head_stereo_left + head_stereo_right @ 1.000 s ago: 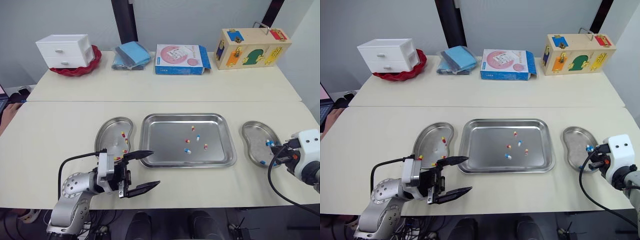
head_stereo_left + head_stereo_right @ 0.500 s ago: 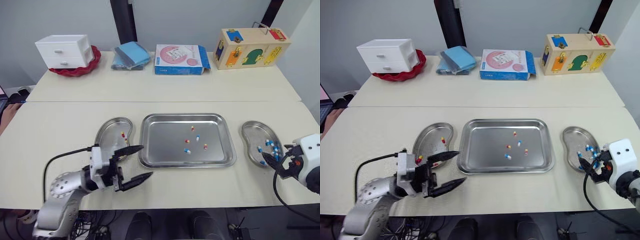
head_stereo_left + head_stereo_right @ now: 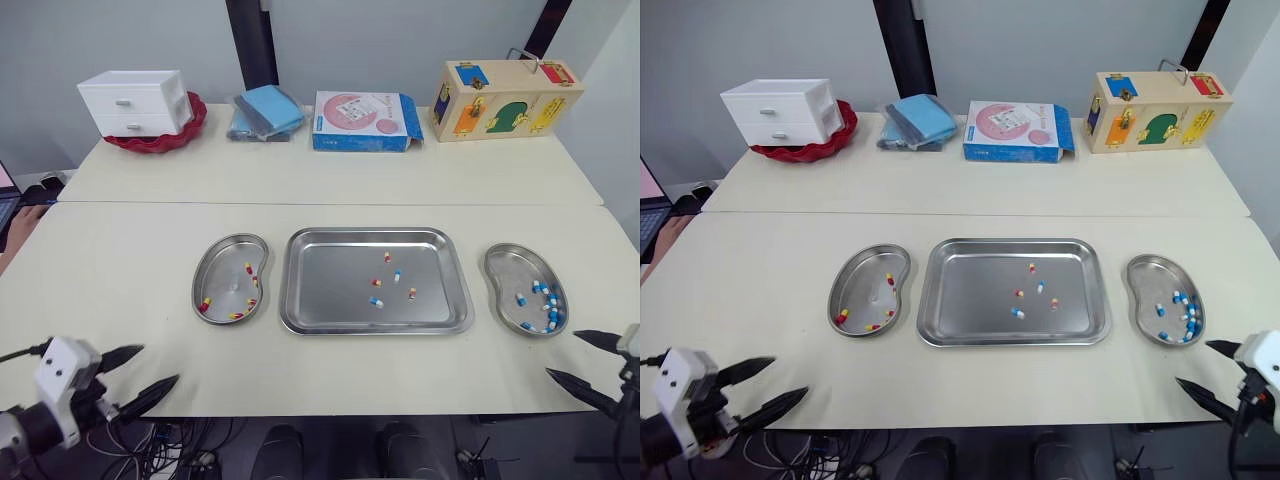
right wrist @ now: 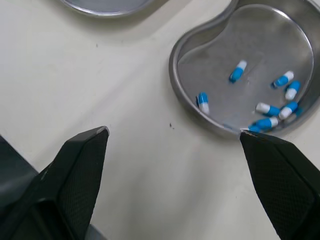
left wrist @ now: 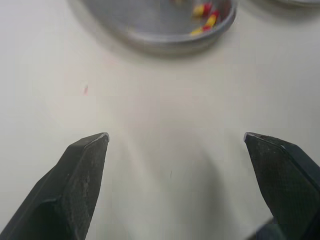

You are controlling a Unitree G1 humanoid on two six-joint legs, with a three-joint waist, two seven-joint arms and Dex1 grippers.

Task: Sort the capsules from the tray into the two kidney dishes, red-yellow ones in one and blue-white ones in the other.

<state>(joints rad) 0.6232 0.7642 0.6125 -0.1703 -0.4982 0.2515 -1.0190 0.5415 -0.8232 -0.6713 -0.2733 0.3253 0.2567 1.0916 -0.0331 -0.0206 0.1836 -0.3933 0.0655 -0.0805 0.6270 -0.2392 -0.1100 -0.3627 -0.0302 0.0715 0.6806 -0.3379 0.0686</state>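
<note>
Left eye view gives you five capsules (image 3: pixel 376 301) loose in the tray (image 3: pixel 330 285). Left of the tray, the left dish (image 3: pixel 222 270) holds red-yellow capsules (image 3: pixel 249 268). Right of the tray, the right dish (image 3: pixel 505 270) holds blue-white capsules (image 3: pixel 543 290). Your left gripper (image 3: pixel 160 362) and right gripper (image 3: pixel 562 354) hang near the table's near corners, jaws wide and empty.

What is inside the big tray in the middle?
Five loose capsules lie right of the tray's middle: three red-yellow, two blue-white. Nothing covers the tray, so its whole floor shows.
</note>
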